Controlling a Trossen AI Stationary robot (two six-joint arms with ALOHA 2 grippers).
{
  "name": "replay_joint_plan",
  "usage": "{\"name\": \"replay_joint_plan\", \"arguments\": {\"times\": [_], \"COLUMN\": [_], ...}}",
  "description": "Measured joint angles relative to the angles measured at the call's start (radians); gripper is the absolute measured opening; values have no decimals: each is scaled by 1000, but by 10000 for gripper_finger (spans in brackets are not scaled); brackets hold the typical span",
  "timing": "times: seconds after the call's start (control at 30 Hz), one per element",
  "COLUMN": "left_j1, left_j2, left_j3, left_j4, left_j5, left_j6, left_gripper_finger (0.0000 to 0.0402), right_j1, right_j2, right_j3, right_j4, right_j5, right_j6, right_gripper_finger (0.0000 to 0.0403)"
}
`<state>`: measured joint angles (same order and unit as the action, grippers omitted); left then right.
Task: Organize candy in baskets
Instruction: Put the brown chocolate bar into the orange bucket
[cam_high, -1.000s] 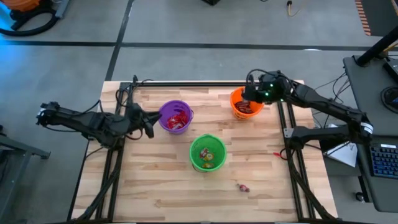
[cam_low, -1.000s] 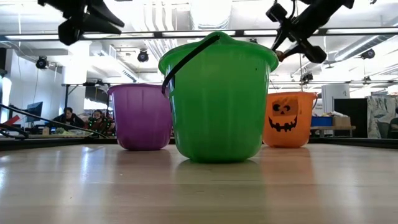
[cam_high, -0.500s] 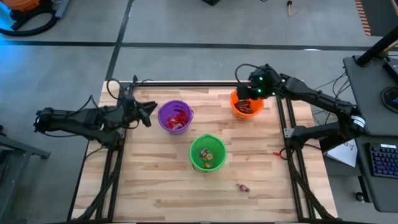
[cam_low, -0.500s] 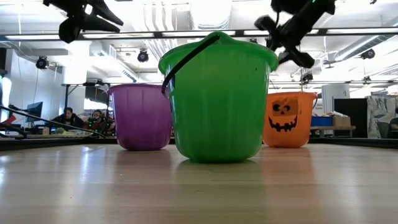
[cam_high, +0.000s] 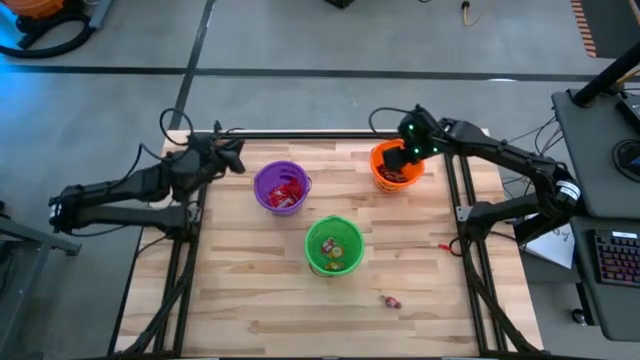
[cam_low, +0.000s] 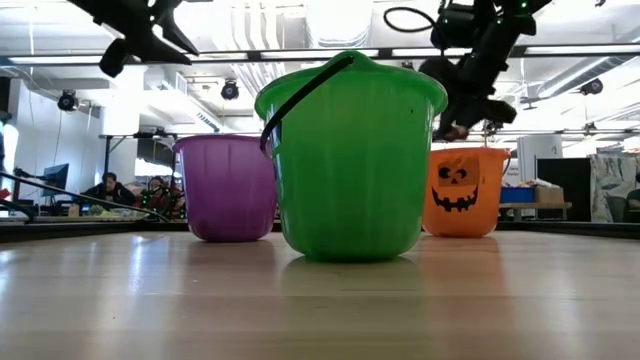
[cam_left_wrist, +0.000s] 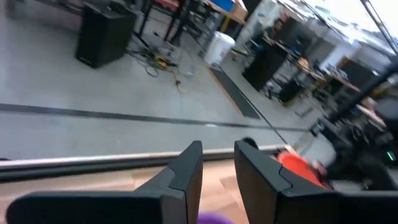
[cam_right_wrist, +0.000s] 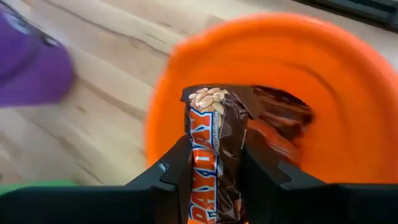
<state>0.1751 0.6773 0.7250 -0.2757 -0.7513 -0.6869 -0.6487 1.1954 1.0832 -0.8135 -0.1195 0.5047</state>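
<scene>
The right end effector (cam_right_wrist: 214, 163) hangs above the orange basket (cam_high: 396, 166) at the far right of the wooden surface (cam_high: 260, 290). It is clenched on a brown candy bar (cam_right_wrist: 213, 140) with orange lettering on its wrapper; the bar stands up between the 2 fingers (cam_right_wrist: 168, 167), directly over the basket's mouth. More dark bars (cam_right_wrist: 283, 111) lie inside that basket. In the low view the basket shows a black pumpkin face on its side.

The left end effector (cam_left_wrist: 217, 163) is raised at the far left edge of the surface, just beside the purple basket (cam_high: 281, 187) and apart from it. Its 2 fingers (cam_left_wrist: 186, 168) stand a narrow gap apart with nothing between them.

The purple basket holds red packets (cam_high: 287, 192). The green basket (cam_high: 334, 245) stands nearer the middle of the surface, in front of the other 2, and holds small yellow and orange pieces (cam_high: 331, 247). It has a thin black handle (cam_low: 300, 92).

1 small sweet (cam_high: 391, 300) lies loose on the surface, near the front and to the right of the green basket. A small red item (cam_high: 446, 245) lies at the right edge by the frame; what it is cannot be told.
</scene>
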Motion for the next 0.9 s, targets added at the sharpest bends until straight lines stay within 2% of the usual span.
{"name": "replay_joint_plan", "arguments": {"times": [0.37, 0.9], "left_j1": [129, 134], "left_j2": [67, 107], "left_j3": [0, 0], "left_j4": [112, 185], "left_j5": [-1, 2], "left_j6": [18, 42], "left_gripper_finger": [77, 77], "right_j1": [0, 0], "right_j2": [-1, -2], "right_j3": [-3, -3], "right_j4": [-38, -43], "right_j5": [97, 183], "right_j6": [-139, -229], "right_gripper_finger": [95, 96]}}
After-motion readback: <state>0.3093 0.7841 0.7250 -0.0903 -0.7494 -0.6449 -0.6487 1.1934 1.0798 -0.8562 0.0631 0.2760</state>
